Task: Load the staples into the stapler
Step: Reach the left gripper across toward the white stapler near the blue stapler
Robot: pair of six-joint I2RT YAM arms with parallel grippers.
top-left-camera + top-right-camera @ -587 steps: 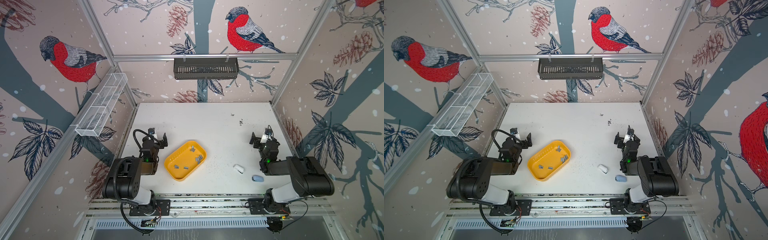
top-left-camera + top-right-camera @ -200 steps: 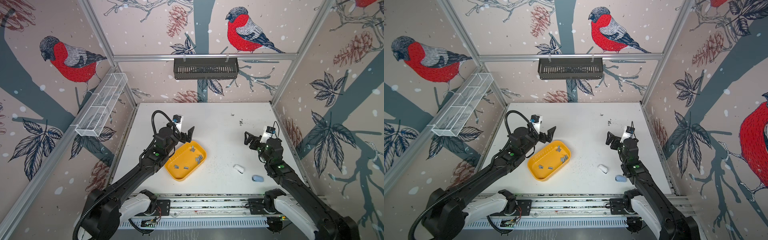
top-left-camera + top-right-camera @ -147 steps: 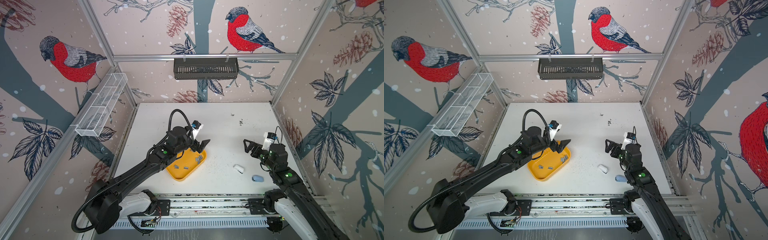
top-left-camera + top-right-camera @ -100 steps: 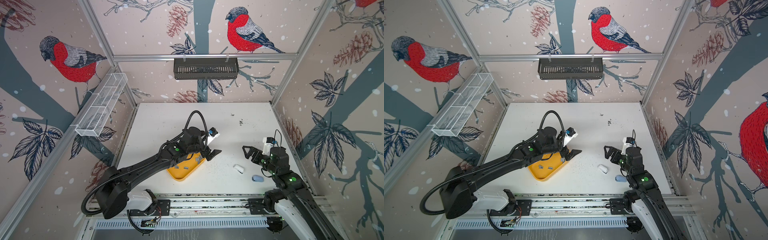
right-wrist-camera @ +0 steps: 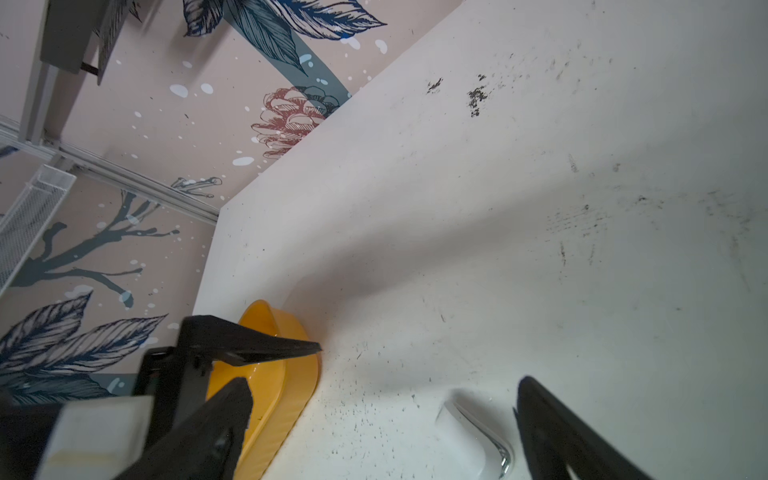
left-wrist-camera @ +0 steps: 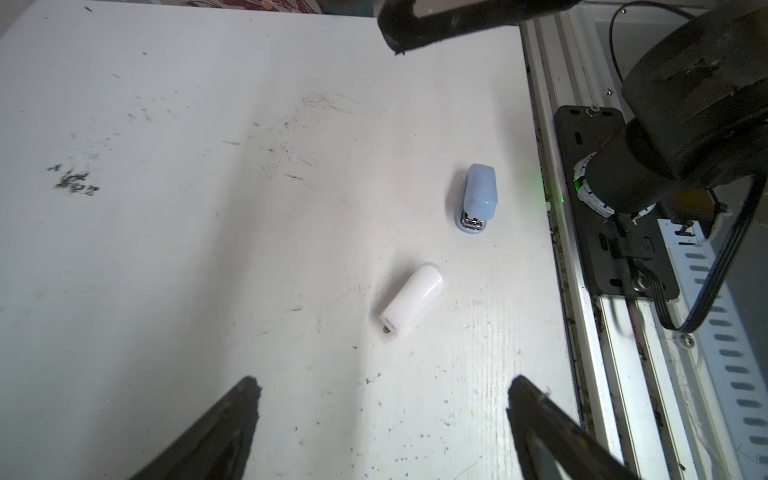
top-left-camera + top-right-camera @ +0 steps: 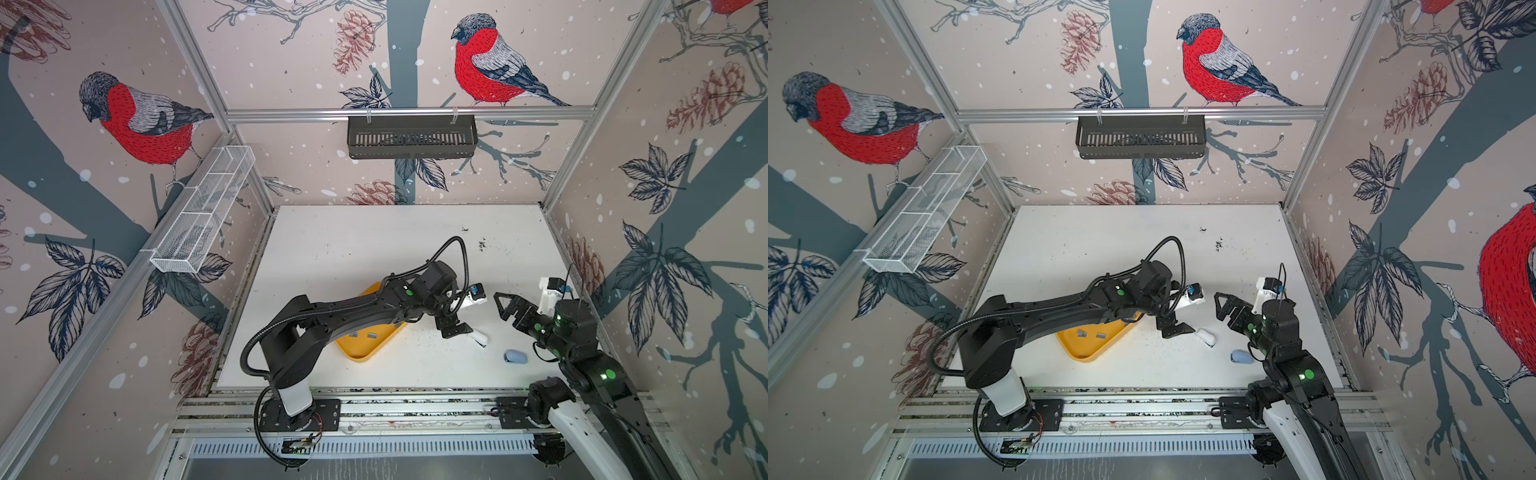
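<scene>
Two small staplers lie at the front right of the table: a white stapler (image 7: 478,337) (image 6: 411,301) and a light-blue stapler (image 7: 515,356) (image 6: 478,199). Grey staples (image 7: 1081,332) lie in the yellow tray (image 7: 361,353), partly hidden under my left arm. My left gripper (image 7: 457,322) (image 6: 382,399) reaches across the middle. It hovers open and empty just left of the white stapler. My right gripper (image 7: 505,305) (image 5: 382,399) is open and empty above and behind both staplers. In the right wrist view the white stapler (image 5: 473,436) shows close to one finger.
A black basket (image 7: 411,137) hangs on the back wall and a white wire rack (image 7: 203,208) on the left wall. The metal rail (image 7: 415,407) with both arm bases runs along the table's front edge. Dark specks (image 7: 482,243) dot the table.
My left arm has swung right, from beside the tray across it to the white stapler. My right gripper has risen and come forward toward the staplers.
</scene>
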